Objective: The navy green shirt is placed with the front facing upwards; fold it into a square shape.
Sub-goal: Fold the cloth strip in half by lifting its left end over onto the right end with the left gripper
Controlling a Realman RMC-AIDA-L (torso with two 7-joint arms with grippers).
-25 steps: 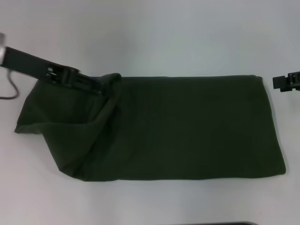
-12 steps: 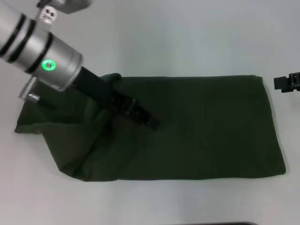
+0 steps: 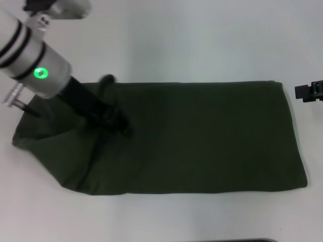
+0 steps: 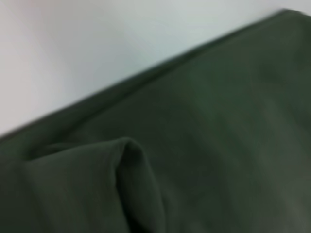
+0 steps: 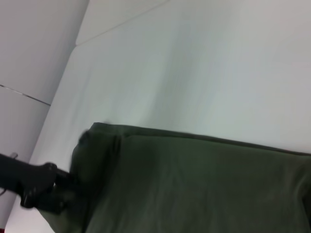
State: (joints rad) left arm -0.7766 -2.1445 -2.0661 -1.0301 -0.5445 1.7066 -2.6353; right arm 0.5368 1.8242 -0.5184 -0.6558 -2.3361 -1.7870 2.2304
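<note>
Broadly, your workspace is a smooth, matte white table, seen from the head camera. Lying flat across most of it is the shirt, a dark olive-green piece of soft cotton already folded into a long horizontal band. Its far edge, near edge and right end run fairly straight. Its left end is uneven: the cloth there bunches into a rounded, slanting lobe with a diagonal crease, and a small dark peak of fabric stands up at the far left corner. No lettering or print shows on the upward face.

Your left arm reaches in from the upper left, a shiny silver cylinder with black bands and a glowing green ring light. It narrows to the black left gripper, whose tip is down on the rumpled left part of the shirt, buried among dark folds. You cannot tell whether its fingers are apart or together.

The left wrist camera shows white table above cloth at close range: a soft rounded fold rising from the flat weave.

Your right gripper sits at the right edge of the head view, just beyond the shirt's right end, its finger position unclear.
</note>
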